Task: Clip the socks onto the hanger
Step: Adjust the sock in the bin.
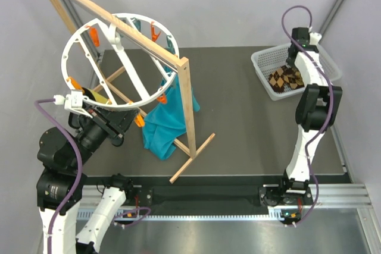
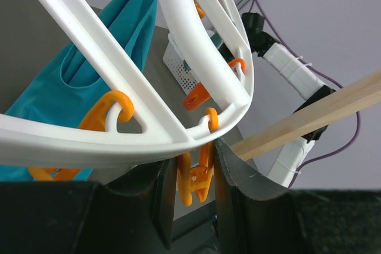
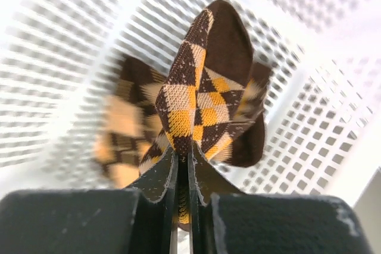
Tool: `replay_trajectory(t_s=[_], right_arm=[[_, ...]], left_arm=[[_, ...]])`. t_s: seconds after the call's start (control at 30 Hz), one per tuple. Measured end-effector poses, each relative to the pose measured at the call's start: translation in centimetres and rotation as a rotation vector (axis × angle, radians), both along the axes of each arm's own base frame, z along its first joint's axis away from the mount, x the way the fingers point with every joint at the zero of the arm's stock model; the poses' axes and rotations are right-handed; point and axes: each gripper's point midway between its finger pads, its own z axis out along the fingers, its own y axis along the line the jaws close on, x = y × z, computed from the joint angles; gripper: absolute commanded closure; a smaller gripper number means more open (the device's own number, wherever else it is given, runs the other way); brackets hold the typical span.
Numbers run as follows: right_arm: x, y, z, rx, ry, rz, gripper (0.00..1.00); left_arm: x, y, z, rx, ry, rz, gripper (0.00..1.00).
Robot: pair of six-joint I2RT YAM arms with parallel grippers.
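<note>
We clamp the left claw [image 2: 195, 168] on an orange clip under the hanger [image 1: 76, 38] rim to steady it for clipping; our right claw [image 3: 183, 162] pinches a sock [image 3: 202, 87] in the basket [image 3: 71, 57], ready to lift it.

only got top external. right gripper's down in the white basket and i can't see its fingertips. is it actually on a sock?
Observer: Yes. The right wrist view shows the right gripper shut on a fold of an argyle sock inside the mesh basket.
Operator: and the other side, holding what?
Observer: In the left wrist view the left gripper sits just under the rim of the hanger, with one orange clip between its jaws, apparently clamped.
</note>
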Motion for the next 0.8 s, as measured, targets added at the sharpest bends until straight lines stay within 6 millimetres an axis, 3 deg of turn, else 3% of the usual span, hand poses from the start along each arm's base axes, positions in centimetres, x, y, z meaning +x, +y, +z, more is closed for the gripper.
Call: replay_trajectory(t_s=[0.2, 0.3, 0.37, 0.57, 0.63, 0.67, 0.8], right_arm=[[1.6, 1.4, 9.8, 0.115, -0.294, 0.065, 1.00], [2.2, 1.7, 12.4, 0.189, -0.399, 0.096, 1.00], [2.5, 1.7, 12.3, 0.260, -0.441, 0.116, 1.00], [1.8, 1.4, 7.9, 0.422, -0.416, 0.106, 1.00], [2.1, 1.5, 7.7, 0.449, -0.424, 0.106, 0.93], [2.1, 1.5, 7.8, 0.457, -0.428, 0.101, 0.84], [2.2, 0.0, 7.4, 0.413, -0.408, 0.043, 0.69]], left_arm=[[-0.2, 0.0, 0.2, 0.002, -0.006, -0.003, 1.00], [-0.2, 0.0, 0.2, 0.002, -0.004, -0.005, 1.00], [-0.2, -0.1, 0.2, 0.003, -0.004, -0.006, 1.00], [-0.2, -0.1, 0.2, 0.003, -0.004, -0.008, 1.00], [-0.2, -0.1, 0.2, 0.003, -0.004, -0.008, 1.00], [-0.2, -0.1, 0.2, 0.003, -0.004, -0.008, 1.00], [-0.2, -0.1, 0.2, 0.003, -0.004, -0.009, 1.00]])
